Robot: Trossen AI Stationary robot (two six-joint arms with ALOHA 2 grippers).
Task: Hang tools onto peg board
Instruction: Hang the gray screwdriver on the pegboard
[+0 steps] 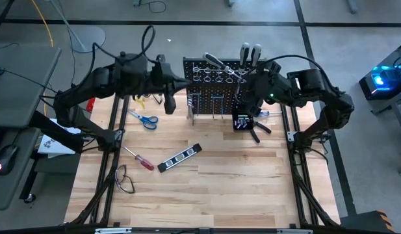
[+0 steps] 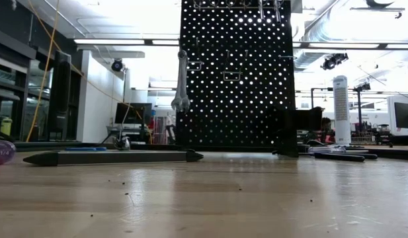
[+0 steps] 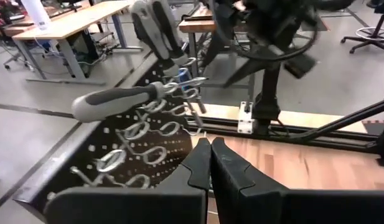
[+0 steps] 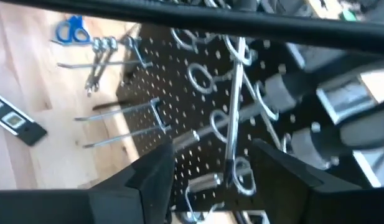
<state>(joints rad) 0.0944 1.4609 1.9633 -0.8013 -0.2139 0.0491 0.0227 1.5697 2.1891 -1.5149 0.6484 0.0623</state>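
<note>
The black peg board (image 1: 213, 88) stands upright at the table's far middle. A grey-handled screwdriver (image 3: 117, 102) sticks through the silver rings near the board's top, with two more (image 3: 155, 28) beside it. A silver wrench (image 2: 181, 82) hangs from a hook on the board's front. A thin silver shaft (image 4: 234, 106) passes through the rings. My left gripper (image 3: 210, 168) is shut on nothing by the board's top left edge. My right gripper (image 4: 220, 180) is open above the board's right part, its fingers apart from the shaft. Blue scissors (image 1: 143, 118) and a red screwdriver (image 1: 140, 160) lie on the table.
A long black bar (image 1: 179, 158) and clear glasses (image 1: 124, 179) lie on the near left of the table. A small black box (image 1: 242, 121) and a dark tool (image 1: 258, 130) sit just in front of the board's right end. Bare wood lies at the near right.
</note>
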